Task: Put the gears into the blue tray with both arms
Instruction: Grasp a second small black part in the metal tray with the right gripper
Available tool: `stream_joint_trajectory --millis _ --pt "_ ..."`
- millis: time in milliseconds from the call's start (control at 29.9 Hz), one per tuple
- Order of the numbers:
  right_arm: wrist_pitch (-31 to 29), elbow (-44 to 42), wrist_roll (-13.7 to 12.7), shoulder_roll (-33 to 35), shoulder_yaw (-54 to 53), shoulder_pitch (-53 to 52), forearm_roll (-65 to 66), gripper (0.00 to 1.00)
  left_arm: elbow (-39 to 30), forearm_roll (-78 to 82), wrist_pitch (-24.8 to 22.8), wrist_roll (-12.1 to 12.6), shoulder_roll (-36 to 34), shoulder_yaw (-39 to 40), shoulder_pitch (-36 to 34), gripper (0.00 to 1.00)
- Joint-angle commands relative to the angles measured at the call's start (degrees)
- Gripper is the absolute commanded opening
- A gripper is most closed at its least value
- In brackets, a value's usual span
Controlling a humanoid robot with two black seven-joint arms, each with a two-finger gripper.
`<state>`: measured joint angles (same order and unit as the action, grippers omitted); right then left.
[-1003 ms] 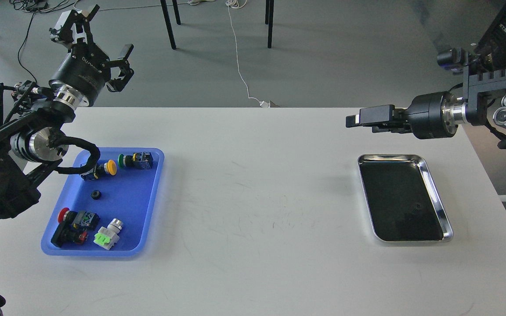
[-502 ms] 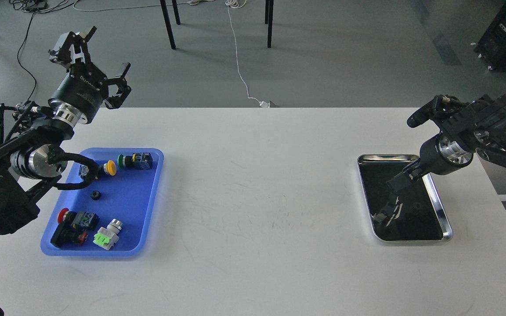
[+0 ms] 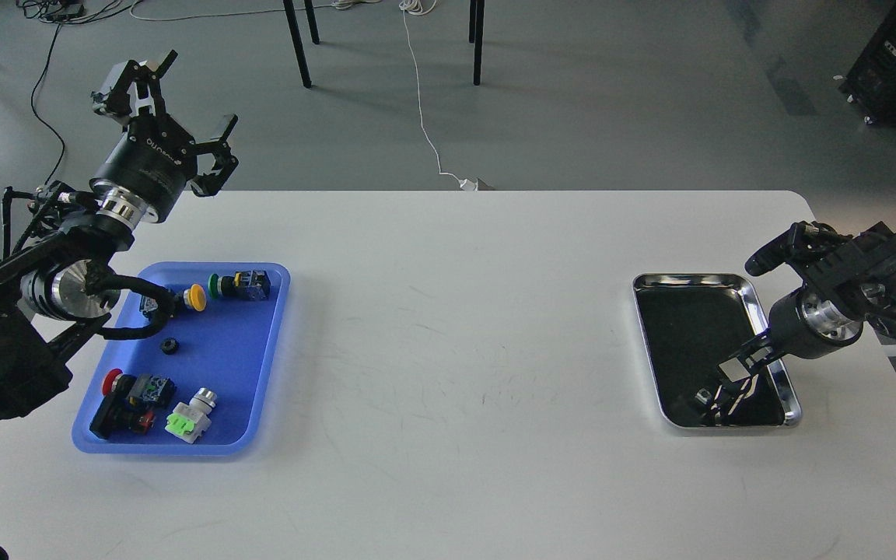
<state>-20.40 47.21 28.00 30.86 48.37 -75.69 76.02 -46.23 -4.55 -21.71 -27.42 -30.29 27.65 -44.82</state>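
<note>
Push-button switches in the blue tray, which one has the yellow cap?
The yellow-capped switch at the blue tray's far end, beside the green-capped one; the others show red or silvery caps.

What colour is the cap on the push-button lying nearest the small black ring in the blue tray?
Yellow. The push-button's cap shows clearly in the head view, just above the gear in the blue tray.

blue tray (image 3: pixel 261 365) | black gear (image 3: pixel 169 345) | white table (image 3: pixel 448 327)

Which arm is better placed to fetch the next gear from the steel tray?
Right. Its gripper is already down inside the steel tray. The left gripper is raised, open, beyond the blue tray, where one gear already lies.
</note>
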Motion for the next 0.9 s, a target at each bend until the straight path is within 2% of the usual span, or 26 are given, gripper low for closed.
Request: stream_joint_trajectory --millis 0,334,535,869 --pt "1.06 0.69 0.00 0.43 -0.20 0.28 0.00 0.57 0.00 0.07 0.09 0.00 -0.03 -0.05 0.35 0.98" --pt "1.15 0.87 0.00 -0.01 -1.61 0.37 0.00 0.48 0.00 0.07 0.09 0.00 -0.38 -0.05 0.35 0.98" --pt "1.15 0.78 0.00 -0.10 -1.61 0.55 0.00 0.32 0.00 0.07 0.09 0.00 -0.65 -0.05 0.35 0.98" --pt "1.77 3.15 0.00 1.22 -2.31 -0.42 0.09 0.23 0.00 0.16 0.00 -0.53 -0.38 0.04 0.35 0.98"
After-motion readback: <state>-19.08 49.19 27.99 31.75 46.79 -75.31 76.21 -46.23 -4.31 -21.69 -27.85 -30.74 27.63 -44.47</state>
